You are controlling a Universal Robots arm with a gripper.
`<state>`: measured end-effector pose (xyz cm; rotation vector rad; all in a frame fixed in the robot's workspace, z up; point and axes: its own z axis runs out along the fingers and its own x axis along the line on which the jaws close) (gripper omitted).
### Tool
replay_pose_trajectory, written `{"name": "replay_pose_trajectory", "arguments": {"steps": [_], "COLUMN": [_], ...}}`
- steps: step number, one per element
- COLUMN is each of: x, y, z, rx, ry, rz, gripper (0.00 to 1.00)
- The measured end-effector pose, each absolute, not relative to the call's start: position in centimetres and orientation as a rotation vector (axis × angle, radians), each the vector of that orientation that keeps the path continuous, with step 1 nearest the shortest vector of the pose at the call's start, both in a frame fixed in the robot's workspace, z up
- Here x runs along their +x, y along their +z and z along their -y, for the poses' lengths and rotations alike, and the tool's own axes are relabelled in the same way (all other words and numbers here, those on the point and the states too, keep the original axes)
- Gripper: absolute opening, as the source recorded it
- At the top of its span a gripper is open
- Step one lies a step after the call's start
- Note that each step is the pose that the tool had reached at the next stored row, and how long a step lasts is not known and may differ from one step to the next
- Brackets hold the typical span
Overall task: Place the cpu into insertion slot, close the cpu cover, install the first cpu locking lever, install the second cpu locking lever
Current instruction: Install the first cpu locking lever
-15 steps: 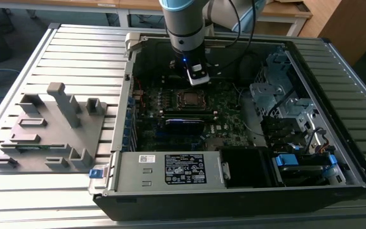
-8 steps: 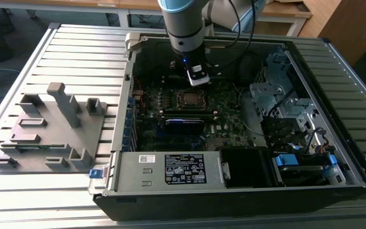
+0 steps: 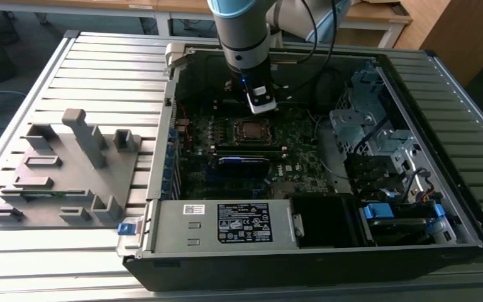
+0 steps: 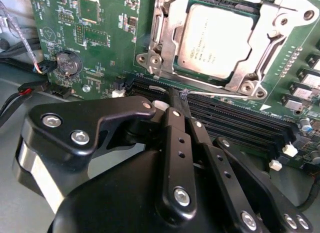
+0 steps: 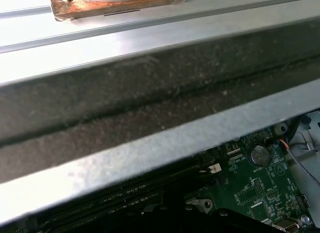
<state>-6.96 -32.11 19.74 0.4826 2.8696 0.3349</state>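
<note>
The cpu (image 4: 220,40), a square chip with a dull silver top, lies flat in the insertion slot (image 3: 236,129) on the green motherboard (image 4: 107,23). The silvery cpu cover (image 4: 250,75) is folded down around it, leaving the chip's top showing through the cut-out. A thin silvery locking lever (image 4: 225,96) runs along the cover's edge beside the memory slots. My black gripper (image 4: 177,97) is shut, its tips right at that lever's hooked end; whether it grips the wire I cannot tell. In the exterior view the gripper (image 3: 261,104) hangs just behind the cpu (image 3: 251,130).
Long black memory slots (image 4: 240,123) lie beneath my fingers. A coin battery (image 4: 67,63) and cables (image 4: 20,90) sit nearby. The case wall (image 5: 150,148) is close. A drive cage (image 3: 367,126), power supply (image 3: 224,223) and grey fixture (image 3: 65,170) surround the board.
</note>
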Motion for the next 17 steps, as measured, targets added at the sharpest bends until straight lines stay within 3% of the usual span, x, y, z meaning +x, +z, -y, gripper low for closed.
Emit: {"name": "replay_pose_trajectory", "arguments": {"steps": [11, 17], "x": [-6.81, -6.80], "y": [19.74, 19.56], "z": [32.10, 32.10], "rx": [0.483, 0.476], "ry": [0.335, 0.288], "rz": [-2.870, -2.868], "gripper": [0.10, 0.10]}}
